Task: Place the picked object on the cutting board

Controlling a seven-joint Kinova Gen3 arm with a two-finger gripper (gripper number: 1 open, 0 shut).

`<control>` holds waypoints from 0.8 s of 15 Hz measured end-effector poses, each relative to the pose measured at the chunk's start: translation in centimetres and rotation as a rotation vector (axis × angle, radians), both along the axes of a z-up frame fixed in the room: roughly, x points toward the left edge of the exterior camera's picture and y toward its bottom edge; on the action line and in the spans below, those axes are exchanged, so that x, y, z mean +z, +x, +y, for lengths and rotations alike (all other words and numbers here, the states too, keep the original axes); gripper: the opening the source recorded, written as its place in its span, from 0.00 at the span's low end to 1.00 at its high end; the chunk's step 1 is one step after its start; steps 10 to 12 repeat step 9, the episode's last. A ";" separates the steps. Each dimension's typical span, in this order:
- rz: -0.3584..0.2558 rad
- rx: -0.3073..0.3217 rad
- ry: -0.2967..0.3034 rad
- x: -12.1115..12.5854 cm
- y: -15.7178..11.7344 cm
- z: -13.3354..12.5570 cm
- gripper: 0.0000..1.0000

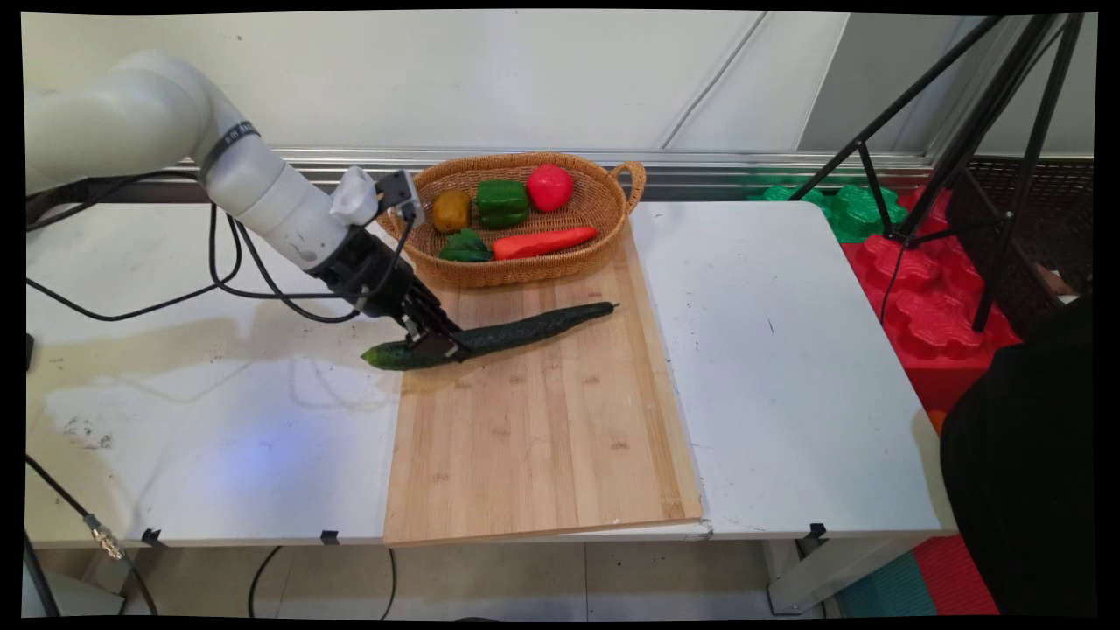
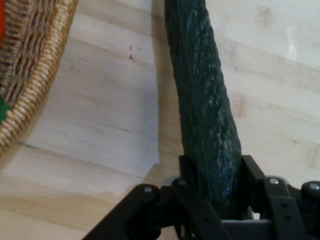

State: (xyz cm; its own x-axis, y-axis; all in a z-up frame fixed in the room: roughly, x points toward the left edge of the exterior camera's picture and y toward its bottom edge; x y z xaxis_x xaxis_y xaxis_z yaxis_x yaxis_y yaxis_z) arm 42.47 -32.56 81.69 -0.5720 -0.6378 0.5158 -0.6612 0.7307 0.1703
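Hand view shows my gripper pinching the cucumber, one finger pressed on each flank of its dark, bumpy skin. Main view puts my grip near its left end, with my gripper low over the left edge of the board. The cucumber lies slantwise across the board, its blunt end poking past the edge over the table, its thin tip pointing toward the board's right edge.

I judge it long, stiff and fairly light, with skin rough enough not to slip much. Held this far from its middle, the long free end would likely sag or swing; nearer the centre would balance better.

The basket holds a carrot, a green pepper, a red fruit and a yellowish one.
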 end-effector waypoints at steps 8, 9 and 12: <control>-0.012 0.035 0.018 -1.5 -0.7 -0.2 1.00; -0.010 0.037 0.014 -1.5 -0.8 -0.2 1.00; -0.010 0.037 0.014 -1.5 -0.8 -0.2 1.00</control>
